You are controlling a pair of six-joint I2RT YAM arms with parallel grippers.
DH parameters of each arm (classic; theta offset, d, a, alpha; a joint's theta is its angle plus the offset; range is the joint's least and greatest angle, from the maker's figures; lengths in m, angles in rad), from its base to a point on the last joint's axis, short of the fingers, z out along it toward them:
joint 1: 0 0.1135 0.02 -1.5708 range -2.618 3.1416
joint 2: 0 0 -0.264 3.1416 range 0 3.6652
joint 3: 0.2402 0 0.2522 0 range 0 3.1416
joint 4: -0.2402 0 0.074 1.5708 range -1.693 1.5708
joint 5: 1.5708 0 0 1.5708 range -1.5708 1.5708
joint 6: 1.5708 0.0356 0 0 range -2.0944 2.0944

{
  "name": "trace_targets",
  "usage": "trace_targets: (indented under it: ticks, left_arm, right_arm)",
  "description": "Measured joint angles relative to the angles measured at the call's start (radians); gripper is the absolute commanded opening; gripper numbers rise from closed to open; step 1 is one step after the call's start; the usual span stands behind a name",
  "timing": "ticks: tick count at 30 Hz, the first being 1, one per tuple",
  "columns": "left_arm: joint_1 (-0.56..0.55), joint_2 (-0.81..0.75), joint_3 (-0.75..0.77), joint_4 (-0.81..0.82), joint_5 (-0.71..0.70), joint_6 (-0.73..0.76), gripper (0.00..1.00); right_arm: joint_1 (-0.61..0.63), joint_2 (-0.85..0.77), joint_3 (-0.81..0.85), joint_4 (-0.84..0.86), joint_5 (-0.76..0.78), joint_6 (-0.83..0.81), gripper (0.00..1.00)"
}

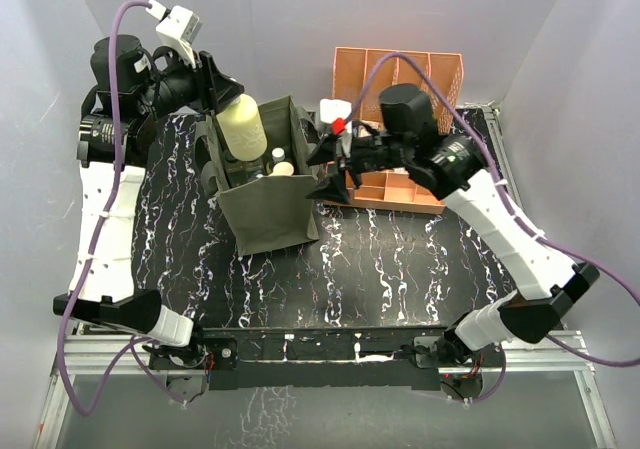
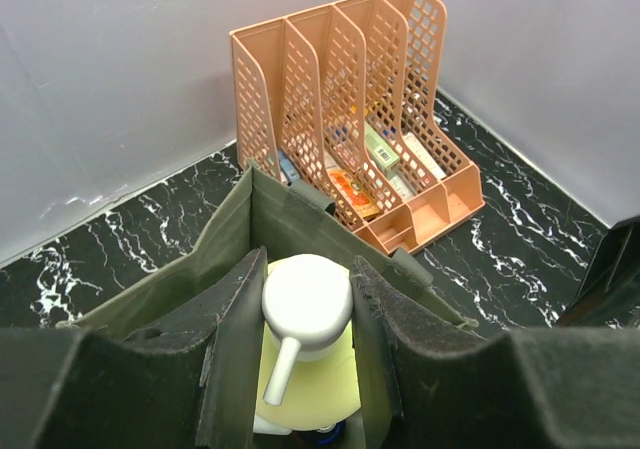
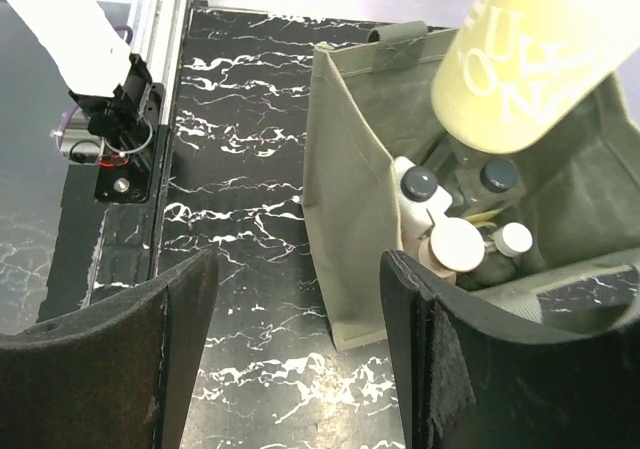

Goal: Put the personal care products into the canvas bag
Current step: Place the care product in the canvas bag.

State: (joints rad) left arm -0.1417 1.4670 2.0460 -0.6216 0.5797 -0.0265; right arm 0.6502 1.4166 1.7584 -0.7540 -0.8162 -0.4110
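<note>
Work surface: a black tabletop veined with white, marble-patterned [image 1: 400, 259], enclosed at the back and both sides by plain pale grey walls [image 1: 300, 19]. A silver aluminium frame rail [image 1: 330, 344] runs along the near edge, where the two arm bases are bolted.

Centre-left, towards the back: the soft olive-green canvas bag [image 1: 275, 214] stands upright with its mouth open. Inside it, seen from the right wrist, are several bottles standing close together, among them a white bottle with a grey cap [image 3: 415, 189] and a clear bottle with a dark cap [image 3: 498, 174].

Above the mouth of the bag: the pale yellow bottle with a white pump cap [image 1: 242, 127], tilted and pinched by that cap between the padded fingers of the left gripper [image 2: 307, 274]. Whether its lower end has passed below the rim cannot be told.

Right of the bag: the right gripper [image 3: 298, 264], its fingers spread wide and holding nothing, with a corner of the bag and bare tabletop showing in the gap between them.

Back right, against the rear wall: a peach plastic slotted file organiser [image 1: 400, 74] with small colourful boxes [image 2: 350, 184] lying in its compartments.
</note>
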Motion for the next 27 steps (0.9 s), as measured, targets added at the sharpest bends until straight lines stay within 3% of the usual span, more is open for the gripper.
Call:
trace_targets:
  ticks: [5,17,27]
  left_arm:
    - [0.003,-0.005,-0.032,0.000,-0.014,0.016,0.00]
    - [0.003,-0.061,-0.157,-0.003,0.026,0.054,0.00]
    - [0.003,-0.121,-0.234,-0.005,0.033,0.079,0.00]
  right_arm:
    - [0.091,0.083,0.011,0.004,0.094,-0.033,0.66]
    - [0.170,0.215,0.018,0.011,0.258,-0.089,0.64]
    - [0.195,0.252,0.022,0.023,0.321,-0.117,0.52]
